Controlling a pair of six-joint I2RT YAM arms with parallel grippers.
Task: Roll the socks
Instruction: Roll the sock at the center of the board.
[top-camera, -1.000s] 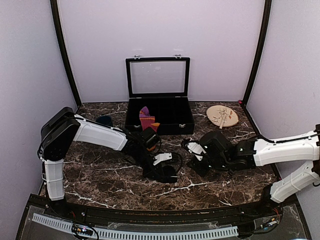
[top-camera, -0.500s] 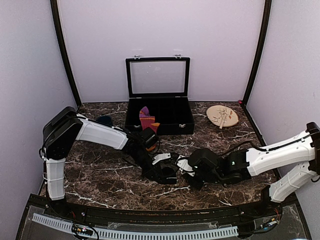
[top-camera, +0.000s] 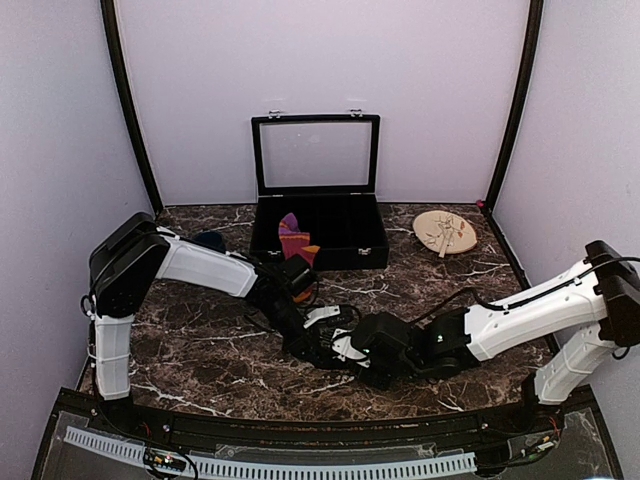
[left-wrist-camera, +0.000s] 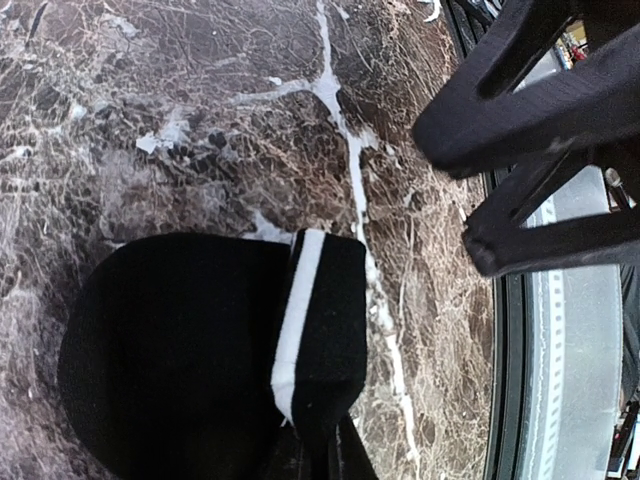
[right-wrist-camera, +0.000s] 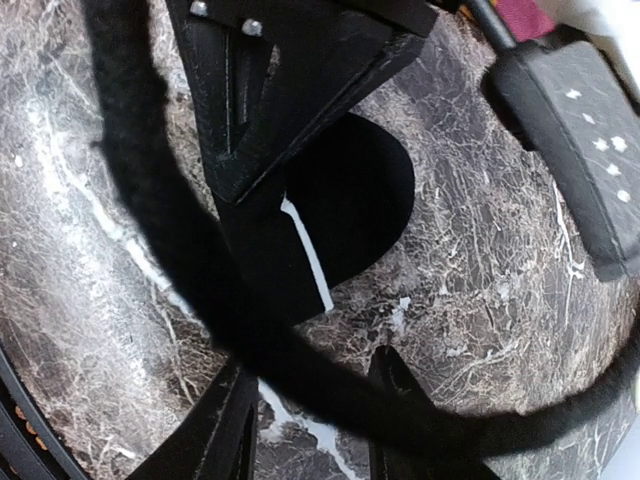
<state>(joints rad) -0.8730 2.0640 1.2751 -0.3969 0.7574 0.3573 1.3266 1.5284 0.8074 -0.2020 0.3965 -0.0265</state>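
Observation:
The black sock with a white stripe (left-wrist-camera: 190, 350) lies bunched on the marble table (top-camera: 200, 350). My left gripper (left-wrist-camera: 315, 455) is shut on its folded edge by the stripe. The right gripper (right-wrist-camera: 310, 410) is open, its fingertips (left-wrist-camera: 470, 140) just beyond the sock's edge, with only marble between them. The right wrist view shows the same sock (right-wrist-camera: 360, 190) under the left gripper (right-wrist-camera: 290, 90). In the top view both grippers meet at the table's middle front, left gripper (top-camera: 322, 348) and right gripper (top-camera: 350, 352), covering the sock. The purple-and-orange sock (top-camera: 291, 238) hangs over the case's front edge.
An open black case (top-camera: 318, 215) with a raised glass lid stands at the back centre. A dark blue cup (top-camera: 208, 240) sits to its left and a wooden plate (top-camera: 444, 232) to its right. A black cable (right-wrist-camera: 150, 220) crosses the right wrist view.
The right arm has swung left across the table until its open gripper is right beside the left gripper and the black sock. The left gripper has kept its hold and barely moved.

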